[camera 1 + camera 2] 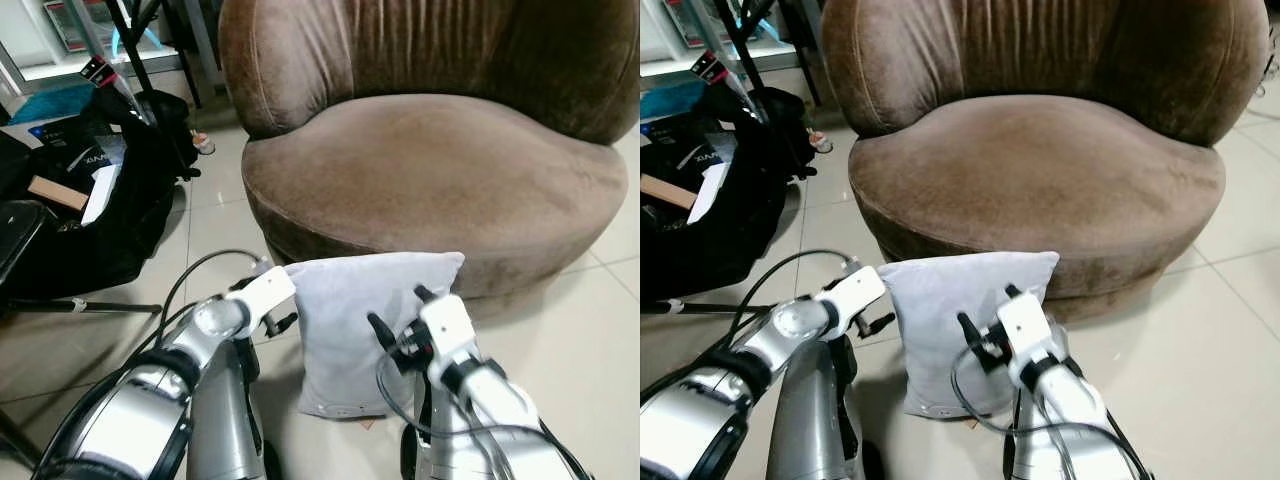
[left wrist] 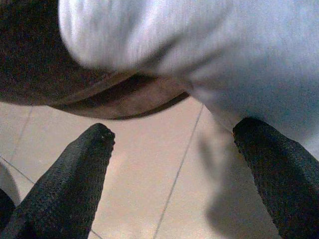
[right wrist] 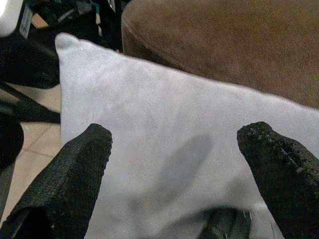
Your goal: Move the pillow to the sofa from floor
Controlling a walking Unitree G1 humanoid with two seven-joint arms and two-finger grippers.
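A pale grey pillow (image 1: 365,325) stands upright on the tiled floor (image 1: 590,330), right in front of a round brown velvet sofa (image 1: 430,165); its top edge reaches up against the sofa's lower front, though whether it leans on it or stands just clear is hard to tell. The seat of the sofa carries nothing on it.

The left gripper (image 2: 174,149) sits at the pillow's left side, near the upper corner. Its fingers (image 2: 75,179) are spread wide — one lies close to the underside of the pillow's edge, the other hangs over bare tile — and they have hold of nothing.

The right gripper (image 3: 174,144) faces the broad front of the pillow on its right side, fingers (image 3: 75,174) parted wide with the fabric stretched across the gap between them; nothing is clamped, and contact with the cloth cannot be made out.

To the left on the floor lies an open black bag (image 1: 100,210) with boxes and papers inside, and black tripod legs (image 1: 150,70) rise behind it — well apart from the pillow.
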